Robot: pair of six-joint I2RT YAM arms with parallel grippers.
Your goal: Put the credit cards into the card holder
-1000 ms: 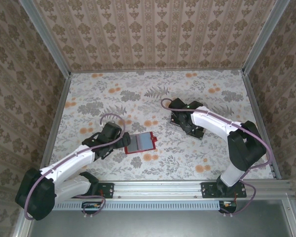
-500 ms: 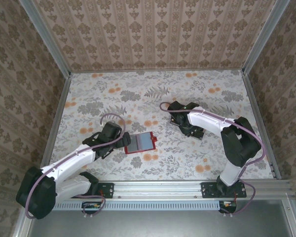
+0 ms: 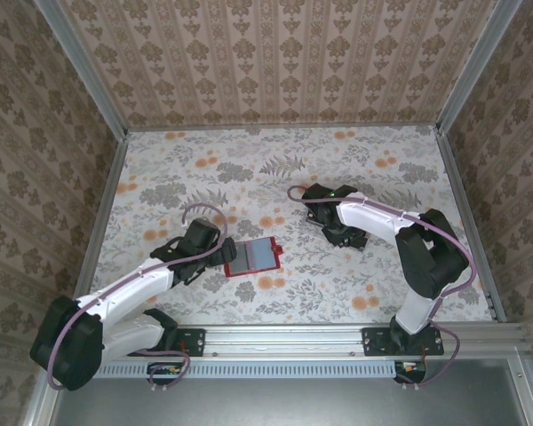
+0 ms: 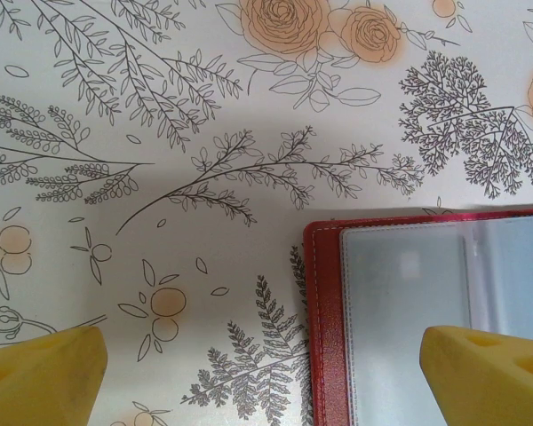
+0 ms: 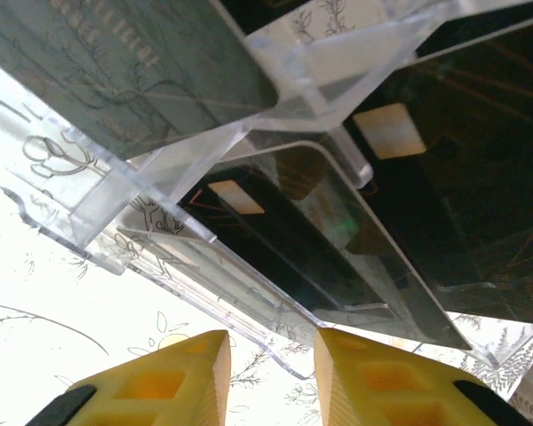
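Floral-print tabletop (image 3: 275,160) with grey leaves and orange blossoms, beige damask-patterned walls (image 3: 275,62) on three sides, aluminium corner posts (image 3: 80,67), grey metal rail (image 3: 284,337) along the near edge, soft even light

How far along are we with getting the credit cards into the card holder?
Nothing looks done yet: the card holder lies open and its clear pockets look empty. In hand: the left gripper is open at the holder's edge, while the right gripper, fingers nearly together and empty, sits at the clear tray holding the black credit cards. Left: every card must be pulled out and slotted in.
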